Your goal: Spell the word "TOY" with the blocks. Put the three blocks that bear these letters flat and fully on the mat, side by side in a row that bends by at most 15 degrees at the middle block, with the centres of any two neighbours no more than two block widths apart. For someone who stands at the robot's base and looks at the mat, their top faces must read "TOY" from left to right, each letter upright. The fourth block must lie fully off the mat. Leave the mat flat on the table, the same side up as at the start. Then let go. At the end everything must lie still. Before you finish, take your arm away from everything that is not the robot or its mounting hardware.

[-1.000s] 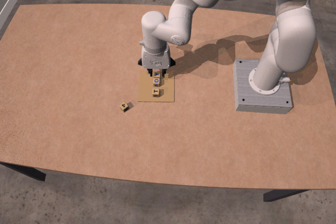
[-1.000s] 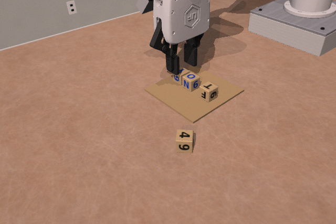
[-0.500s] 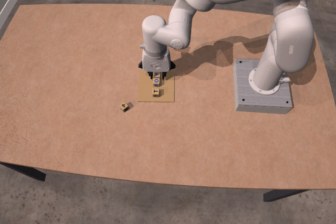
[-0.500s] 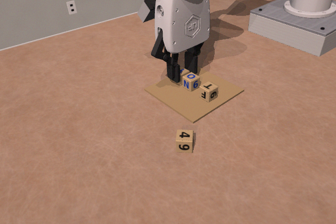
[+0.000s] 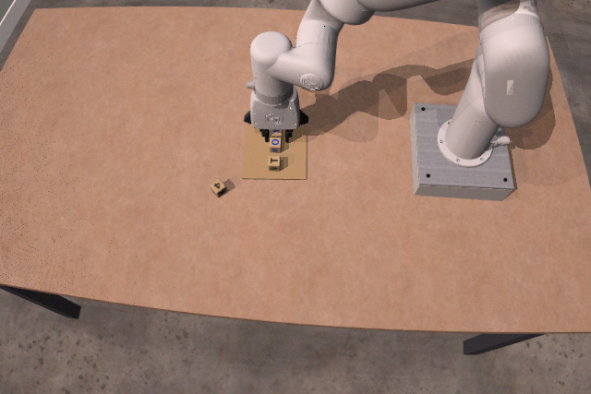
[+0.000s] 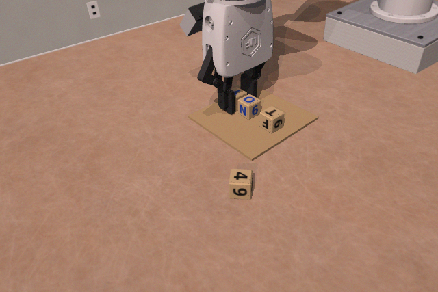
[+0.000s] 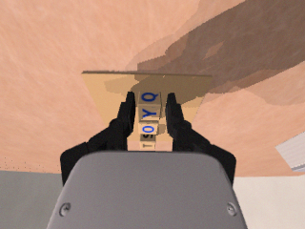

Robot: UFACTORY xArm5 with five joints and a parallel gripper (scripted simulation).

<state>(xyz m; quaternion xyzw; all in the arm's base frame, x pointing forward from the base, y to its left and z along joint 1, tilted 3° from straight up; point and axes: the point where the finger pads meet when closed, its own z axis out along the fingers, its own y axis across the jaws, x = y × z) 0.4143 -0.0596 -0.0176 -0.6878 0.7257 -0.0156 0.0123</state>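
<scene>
The tan mat lies flat on the table. Three blocks stand on it in a row: the T block, the O block and the Y block. My gripper is lowered over the far end of the row. Its fingers stand on either side of the Y block with small gaps, so it is open. In the exterior view the O block and T block are plain, and the gripper mostly hides the Y block. The fourth block, top face 4, lies off the mat.
The arm's grey base stands to the right of the mat. The fourth block lies a short way from the mat's corner.
</scene>
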